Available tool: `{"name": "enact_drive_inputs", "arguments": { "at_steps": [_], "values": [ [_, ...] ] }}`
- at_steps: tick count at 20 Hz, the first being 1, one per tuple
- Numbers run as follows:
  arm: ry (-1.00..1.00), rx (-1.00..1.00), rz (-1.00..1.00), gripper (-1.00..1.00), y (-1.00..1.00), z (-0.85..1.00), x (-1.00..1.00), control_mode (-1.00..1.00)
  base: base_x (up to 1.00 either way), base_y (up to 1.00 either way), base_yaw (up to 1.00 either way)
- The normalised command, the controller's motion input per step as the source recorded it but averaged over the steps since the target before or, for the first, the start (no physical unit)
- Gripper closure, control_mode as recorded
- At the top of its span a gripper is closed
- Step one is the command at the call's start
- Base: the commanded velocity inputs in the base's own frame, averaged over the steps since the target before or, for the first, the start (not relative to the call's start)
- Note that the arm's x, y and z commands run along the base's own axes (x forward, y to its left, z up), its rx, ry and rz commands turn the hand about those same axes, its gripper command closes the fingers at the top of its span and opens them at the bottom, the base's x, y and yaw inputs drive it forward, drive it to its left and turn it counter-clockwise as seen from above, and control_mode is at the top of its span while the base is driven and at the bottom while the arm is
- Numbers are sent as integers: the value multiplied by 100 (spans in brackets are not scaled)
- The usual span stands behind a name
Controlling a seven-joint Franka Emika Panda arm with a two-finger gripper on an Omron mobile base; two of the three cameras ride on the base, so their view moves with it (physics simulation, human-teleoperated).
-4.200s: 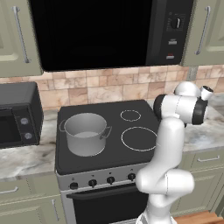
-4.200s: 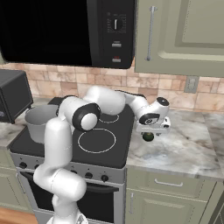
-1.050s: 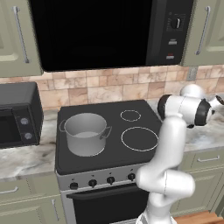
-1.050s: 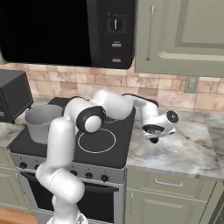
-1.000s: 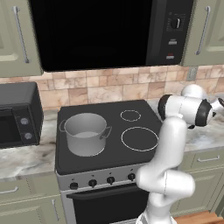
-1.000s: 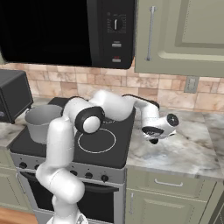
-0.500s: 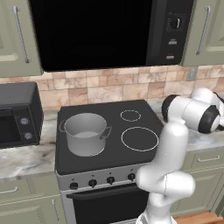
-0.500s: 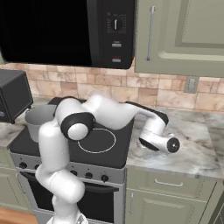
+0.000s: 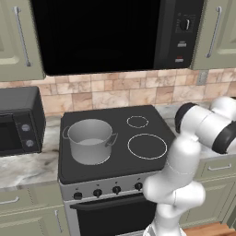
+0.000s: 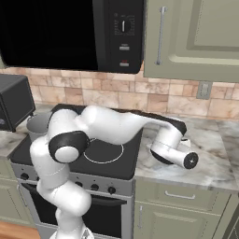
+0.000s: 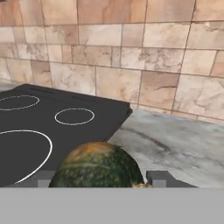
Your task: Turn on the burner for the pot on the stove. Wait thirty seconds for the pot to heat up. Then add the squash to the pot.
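In the hand view the dark green squash sits between my gripper's two finger tips and touches both, so the gripper is shut on it. It hangs low over the marble counter, just right of the stove, facing the tiled wall. The grey steel pot stands on the front left of the stove; it covers its burner. From the right base, my arm reaches across the stove to the counter, and the pot peeks out behind it.
Small black knobs line the stove's silver front. Two thin white rings mark the stove's right side. A black toaster oven stands left of the stove, and a microwave hangs above it. The tiled wall closes off the back.
The hand has swung from pointing down at the counter to lying nearly level, and has shifted right along the counter beside the stove. The pot has not moved.
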Motion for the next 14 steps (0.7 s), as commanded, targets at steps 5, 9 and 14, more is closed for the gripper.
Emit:
{"name": "enact_drive_inputs", "arguments": {
  "at_steps": [5,9,14],
  "values": [
    [-10,3,0,100,0,44,-25,-100,0,0,0],
    [-19,0,0,100,10,21,-45,-100,0,0,0],
    [-22,-1,0,100,27,5,-52,-100,0,0,0]
  ]
}}
